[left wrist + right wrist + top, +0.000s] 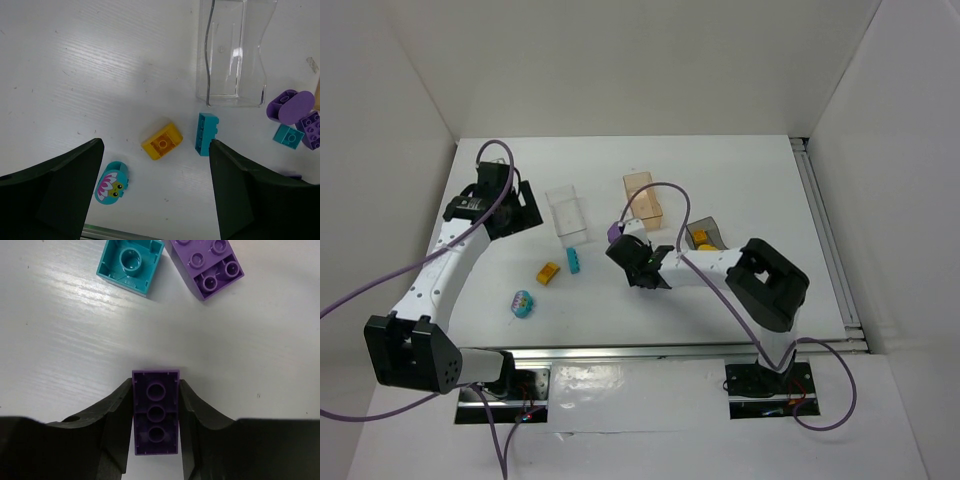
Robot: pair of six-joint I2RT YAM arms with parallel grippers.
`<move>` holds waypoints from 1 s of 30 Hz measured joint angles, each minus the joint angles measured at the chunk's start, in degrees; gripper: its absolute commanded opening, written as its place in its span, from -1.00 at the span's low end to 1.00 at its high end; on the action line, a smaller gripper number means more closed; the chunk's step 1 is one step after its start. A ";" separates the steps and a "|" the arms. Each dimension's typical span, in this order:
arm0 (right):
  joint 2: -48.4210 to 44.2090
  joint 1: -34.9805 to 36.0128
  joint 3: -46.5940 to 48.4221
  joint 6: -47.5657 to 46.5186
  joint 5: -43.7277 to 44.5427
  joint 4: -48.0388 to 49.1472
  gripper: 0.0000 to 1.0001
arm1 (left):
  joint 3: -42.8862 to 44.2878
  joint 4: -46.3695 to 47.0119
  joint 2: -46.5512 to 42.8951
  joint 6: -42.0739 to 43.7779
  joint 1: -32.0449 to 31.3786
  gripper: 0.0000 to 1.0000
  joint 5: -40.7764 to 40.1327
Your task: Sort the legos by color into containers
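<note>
1. A purple brick [155, 412] is clamped between the two fingers of the right gripper [155, 386]. They press on its long sides, and its hollow underside faces the wrist camera.
2. Just ahead of it on the table [750, 170] lie a teal square brick [130, 264], upside down, and a second purple brick [207, 265], studs up, close beside each other.
3. A rounded purple piece [290, 105] sits right by those two.
4. Further left are a long teal brick [206, 133] and a yellow brick [162, 141], near each other but apart. A teal oval piece [112, 183] with a flower picture lies closer to the near edge.
5. A clear bin [235, 55] stands behind the long teal brick. An orange bin [642, 197] stands to its right. A dark bin [705, 225] sits right again and nearer, with yellow bricks [705, 247] inside.
6. The left gripper [505, 205] hangs over the far left of the table, fingers wide apart.
</note>
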 measured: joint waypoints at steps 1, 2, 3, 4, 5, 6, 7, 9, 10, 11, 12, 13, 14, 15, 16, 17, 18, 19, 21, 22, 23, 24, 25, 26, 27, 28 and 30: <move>-0.35 0.00 -0.31 0.13 -0.26 0.00 -0.32 | 0.00 0.00 0.00 0.00 -0.02 0.87 0.02; -0.83 -0.15 -0.52 0.48 -0.52 -0.09 -0.37 | 0.00 0.02 0.00 0.02 0.00 0.87 0.02; -1.51 -0.28 -0.68 0.59 -0.79 -0.22 -0.37 | 0.00 0.04 0.00 0.02 0.00 0.87 0.04; -2.12 -0.33 -0.70 0.59 -0.96 -0.28 -0.37 | 0.00 0.04 0.00 0.09 0.00 0.87 0.07; -2.89 -0.46 -0.68 0.59 -0.98 -0.28 -0.37 | 0.00 0.04 0.00 0.13 -0.02 0.87 0.09; -3.72 -0.57 -0.66 0.61 -0.98 -0.28 -0.37 | 0.00 0.07 0.00 0.13 0.00 0.87 0.11; -4.52 -0.85 -0.59 0.61 -1.01 -0.31 -0.37 | 0.00 0.09 0.00 0.13 0.00 0.87 0.13; -5.99 -1.73 -0.17 0.57 -1.05 -0.52 -0.37 | 0.00 0.09 0.00 0.15 0.00 0.87 0.17; -6.62 -2.51 0.39 0.50 -1.14 -0.57 -0.37 | 0.00 0.11 0.00 0.15 0.00 0.90 0.17; -7.04 -3.34 1.03 0.33 -1.16 -0.57 -0.37 | 0.00 0.11 0.00 0.24 0.00 0.90 0.20; -7.30 -4.20 1.81 0.13 -1.18 -0.61 -0.37 | 0.00 0.11 0.00 0.33 0.00 0.90 0.20; -7.43 -5.64 3.23 -0.02 -1.22 -0.57 -0.37 | 0.00 0.11 0.11 0.48 0.00 0.90 0.22; -7.43 -6.99 4.55 -0.44 -1.55 -0.55 -0.37 | 0.00 0.15 0.22 1.18 0.00 0.90 0.39; -7.43 -8.33 5.75 -0.74 -2.01 -0.50 -0.37 | 0.00 0.20 0.52 1.49 0.00 0.92 0.44; -7.39 -9.97 7.30 -1.09 -2.49 -0.50 -0.37 | 0.00 0.26 0.83 1.68 0.00 0.92 0.55; -7.15 -11.47 8.92 -1.57 -2.80 -0.48 -0.37 | 0.00 0.28 1.33 1.75 -0.02 0.92 0.66; -6.82 -12.57 10.49 -2.05 -3.17 -0.35 -0.37 | 0.00 0.28 1.79 1.84 0.00 0.92 0.79; -6.12 -13.84 12.46 -2.45 -3.72 -0.37 -0.37 | 0.00 0.26 2.23 1.88 0.00 0.92 0.81; -3.78 -16.17 17.16 -3.58 -4.63 0.20 -0.37 | -0.07 0.28 2.95 2.03 0.00 0.92 0.98; -2.43 -16.98 19.21 -3.98 -5.16 0.28 -0.37 | -0.24 0.33 3.15 2.10 -0.02 0.92 1.09; -0.81 -17.70 21.29 -4.37 -5.51 0.31 -0.37 | -0.57 0.33 3.37 2.12 0.00 0.92 1.27; 0.74 -18.32 23.17 -4.85 -5.75 0.52 -0.37 | -0.90 0.28 3.58 2.29 0.00 0.92 1.51; 2.40 -18.93 24.87 -5.29 -6.45 0.68 -0.37 | -1.27 0.33 3.96 2.43 0.00 0.92 1.88; 4.22 -19.52 26.45 -5.68 -6.97 0.70 -0.37 | -1.62 0.33 4.22 2.47 0.00 0.92 2.16; 5.90 -20.22 27.85 -5.95 -7.54 0.70 -0.34 | -2.01 0.26 4.55 2.49 0.00 0.92 2.69; 7.74 -20.70 29.20 -6.21 -8.39 0.68 -0.30 | -2.56 0.37 4.85 2.54 -0.02 0.92 3.04; 10.91 -21.53 31.54 -6.69 -9.84 0.52 -0.22 | -3.78 0.39 5.25 2.67 -0.02 0.92 3.43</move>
